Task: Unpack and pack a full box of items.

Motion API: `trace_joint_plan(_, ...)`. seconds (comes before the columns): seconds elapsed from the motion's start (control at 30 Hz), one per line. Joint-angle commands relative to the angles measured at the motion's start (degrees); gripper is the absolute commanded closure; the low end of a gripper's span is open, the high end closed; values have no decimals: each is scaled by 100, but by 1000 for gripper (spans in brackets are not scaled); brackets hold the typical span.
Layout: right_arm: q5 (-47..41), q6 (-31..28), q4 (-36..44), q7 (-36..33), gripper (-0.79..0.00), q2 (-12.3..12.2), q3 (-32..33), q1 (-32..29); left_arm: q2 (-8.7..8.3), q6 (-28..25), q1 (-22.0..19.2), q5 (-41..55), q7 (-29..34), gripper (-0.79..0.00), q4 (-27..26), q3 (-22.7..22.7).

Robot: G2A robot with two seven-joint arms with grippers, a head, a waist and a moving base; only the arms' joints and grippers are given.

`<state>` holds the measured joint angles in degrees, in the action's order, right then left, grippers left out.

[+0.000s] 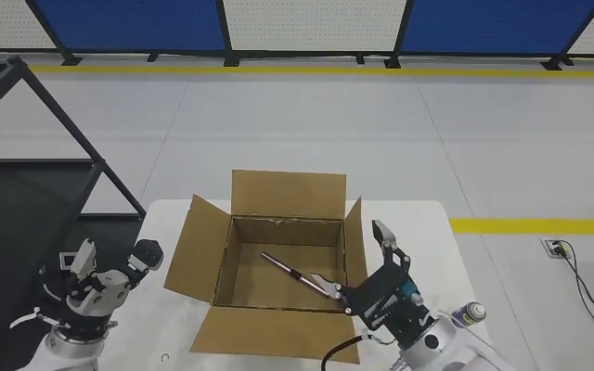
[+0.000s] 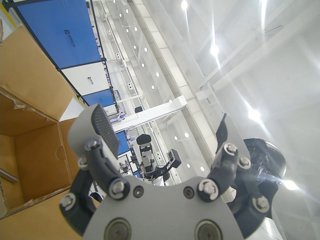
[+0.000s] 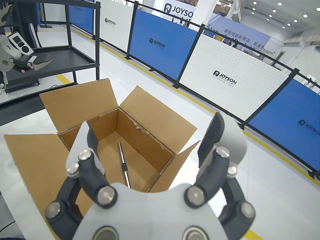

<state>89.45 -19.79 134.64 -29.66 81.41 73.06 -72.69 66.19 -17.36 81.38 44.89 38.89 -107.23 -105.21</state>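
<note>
Rod (image 1: 295, 273) in open box (image 1: 288, 193), bottle (image 1: 473, 313) near right gripper (image 3: 151, 128) from top view

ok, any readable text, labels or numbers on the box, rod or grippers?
Box: none, plain cardboard on the walls and flaps that show.
Rod: none visible.
Left gripper, right gripper: no markings to read.
Bottle beside the right arm: label too small to read.
Fence panels: printed logos only, not on any task item.
</note>
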Motion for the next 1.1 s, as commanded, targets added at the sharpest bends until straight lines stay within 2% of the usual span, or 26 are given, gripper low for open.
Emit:
trace_joint_plan(0.0,160,-82,-29,55,-785,-15,0,-9,0,48,12,-77,-47,-785,-23,31)
trace_joint_plan(0.1,283,-235,-1,35,-785,-53,182,-81,-1,156,-12,-229,-61,-785,-26,144)
trace_joint_plan(0.23,153,-773,0,244,-785,-147,970,-343,-4,233,-163,-316,-41,-785,84,270)
trace_joint_plan(0.33,-78,-1413,0,478,-785,-240,1797,-774,-10,302,-338,-360,-28,-785,189,352)
trace_joint_plan(0.5,-409,-2057,0,819,-785,-348,3147,-1647,-19,350,-594,-447,5,-785,273,450)
trace_joint_plan(0.6,-366,-2278,0,868,-785,-391,3634,-2075,-21,352,-675,-494,-12,-785,282,508)
trace_joint_plan(0.7,-399,-2419,-39,759,-785,-415,3778,-2436,-21,353,-687,-497,-18,-785,285,516)
trace_joint_plan(0.8,-407,-2535,-313,697,-785,-445,3782,-2553,-21,353,-687,-497,-18,-785,285,516)
trace_joint_plan(0.97,-320,-2596,-922,546,-785,-493,3455,-2422,-21,353,-687,-497,-18,-785,285,516)
trace_joint_plan(1.07,-186,-2426,-1311,311,-785,-512,3198,-2212,-21,353,-687,-497,-18,-785,285,516)
